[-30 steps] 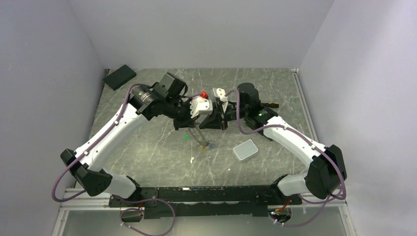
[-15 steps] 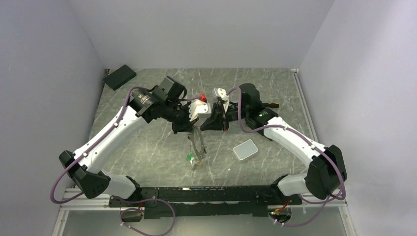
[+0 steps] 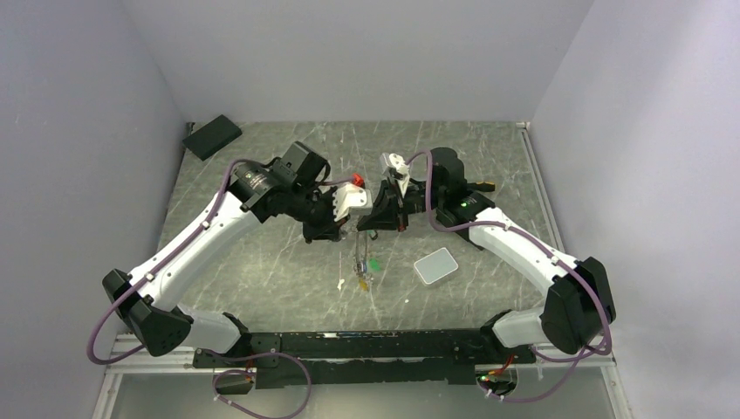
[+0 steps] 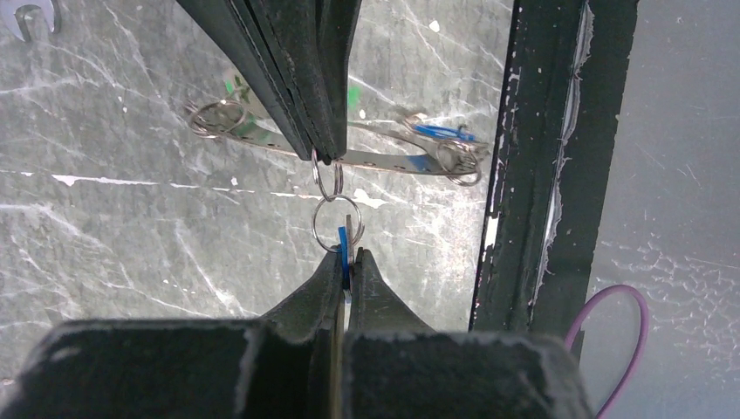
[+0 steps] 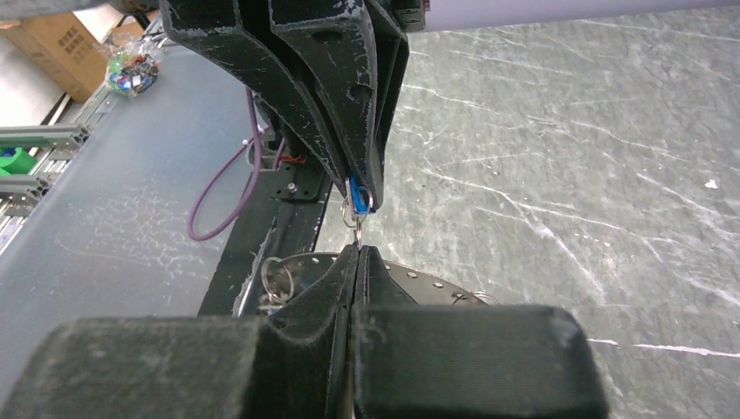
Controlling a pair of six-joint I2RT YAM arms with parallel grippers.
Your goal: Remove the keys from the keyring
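Okay, start far left of the grey pad (image 3: pixel 435 265) and well behind it: a flat black block (image 3: pixel 212 136) sits at the back corner of the counter (image 3: pixel 262 262), well apart from everything else.

Moving right, left of the pad and raised off the counter, your left end effector (image 4: pixel 347 262) is clamped narrow on a blue-tagged key (image 4: pixel 345 240), with the tag poking out between the tips. That key's small ring (image 4: pixel 336 223) links into a second small ring (image 4: pixel 327 177). Your right end effector (image 5: pixel 358 253) faces the left one tip to tip and is pinched tight on that second ring.

Below both, just left of the pad, is the keyring (image 4: pixel 384 160), which reads as a thin metal band with holes. The rest of the keys (image 3: pixel 362 269) are bunched on it, with a green tag (image 3: pixel 373 262) showing. You can't tell whether the second ring is on the keyring, or whether the bunch touches the counter.

The pad lies flat on the counter, touching nothing.
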